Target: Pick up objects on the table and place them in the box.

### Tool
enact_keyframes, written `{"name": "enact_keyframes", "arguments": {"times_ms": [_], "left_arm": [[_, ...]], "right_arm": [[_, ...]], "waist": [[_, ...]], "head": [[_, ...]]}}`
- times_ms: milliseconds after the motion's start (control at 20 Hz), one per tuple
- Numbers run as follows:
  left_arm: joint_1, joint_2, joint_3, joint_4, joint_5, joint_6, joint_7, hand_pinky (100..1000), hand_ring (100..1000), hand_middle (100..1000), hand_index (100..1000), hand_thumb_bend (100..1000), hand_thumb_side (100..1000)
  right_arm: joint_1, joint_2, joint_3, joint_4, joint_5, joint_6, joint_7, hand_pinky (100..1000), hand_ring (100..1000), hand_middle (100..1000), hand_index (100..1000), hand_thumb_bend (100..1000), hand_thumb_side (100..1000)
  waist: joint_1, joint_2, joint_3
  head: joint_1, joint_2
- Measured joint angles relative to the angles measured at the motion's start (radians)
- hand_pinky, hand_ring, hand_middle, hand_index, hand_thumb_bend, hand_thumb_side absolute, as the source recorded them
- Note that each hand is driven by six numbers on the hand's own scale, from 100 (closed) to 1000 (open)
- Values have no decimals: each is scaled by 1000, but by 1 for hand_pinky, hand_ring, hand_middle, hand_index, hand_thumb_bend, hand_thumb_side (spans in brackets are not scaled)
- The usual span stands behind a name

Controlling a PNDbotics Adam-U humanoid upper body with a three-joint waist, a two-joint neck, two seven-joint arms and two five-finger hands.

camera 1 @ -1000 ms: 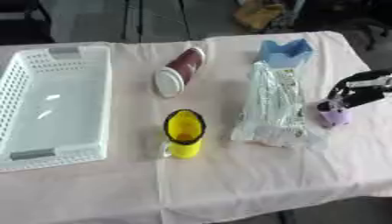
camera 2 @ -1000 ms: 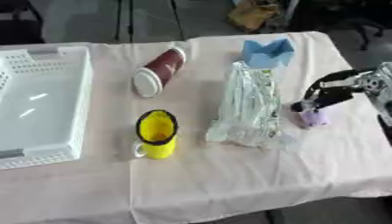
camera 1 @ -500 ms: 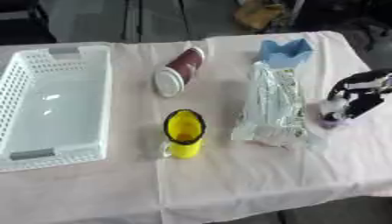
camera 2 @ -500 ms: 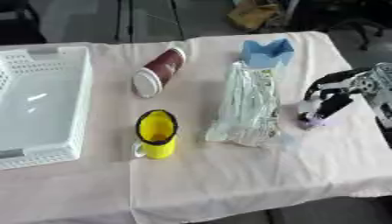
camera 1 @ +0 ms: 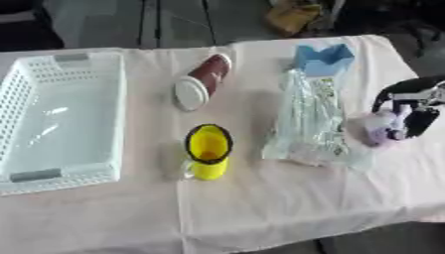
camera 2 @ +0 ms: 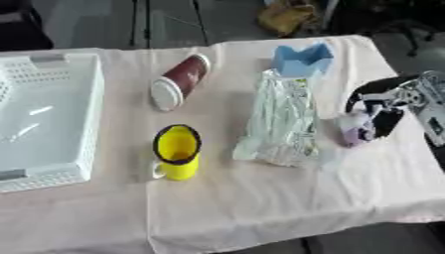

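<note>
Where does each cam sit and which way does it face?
Left eye view: head camera, looking down at the table; the right hand curls round a small purple object at the right edge.
Right eye view: same head, set slightly rightward; more of that hand's arm shows.
Shared: white box, yellow mug, lying maroon cup, clear bag. No left hand.

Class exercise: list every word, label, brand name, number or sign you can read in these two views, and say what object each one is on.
None can be read.
Clear packet: faint greenish markings, too blurred to read.
Brown cup, lying on its side: no legible print.
Yellow mug, blue item, white basket: plain, no text visible.
Small purple object at the right robot hand: no marking can be made out.
</note>
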Motion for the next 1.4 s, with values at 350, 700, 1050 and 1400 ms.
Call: {"name": "enact_keyframes", "arguments": {"times_ms": [350, 700, 1050, 1400], "left_arm": [[0, 0, 0, 0, 0, 0, 0, 347, 762, 771, 786, 260, 934], [0, 0, 0, 0, 0, 0, 0, 347, 761, 770, 786, 260, 934], [0, 0, 0, 0, 1, 0, 0, 347, 762, 771, 786, 260, 933], [0, 0, 0, 0, 2, 0, -1, 348, 762, 771, 787, 259, 933]], "right_arm": [[12, 6, 1, -5, 33, -11, -163, 257, 529, 760, 696, 427, 183], [31, 23, 9, 28, 64, -38, -214, 417, 658, 825, 778, 431, 206], [42, 34, 11, 52, 75, -59, -181, 525, 755, 898, 869, 439, 283], [42, 35, 14, 51, 87, -58, -114, 664, 853, 999, 954, 456, 466]], "waist": [[4, 0, 0], [5, 1, 0], [7, 1, 0], [7, 0, -1]], "head": [[-3, 0], [-5, 0], [-5, 0], [-9, 0]]}}
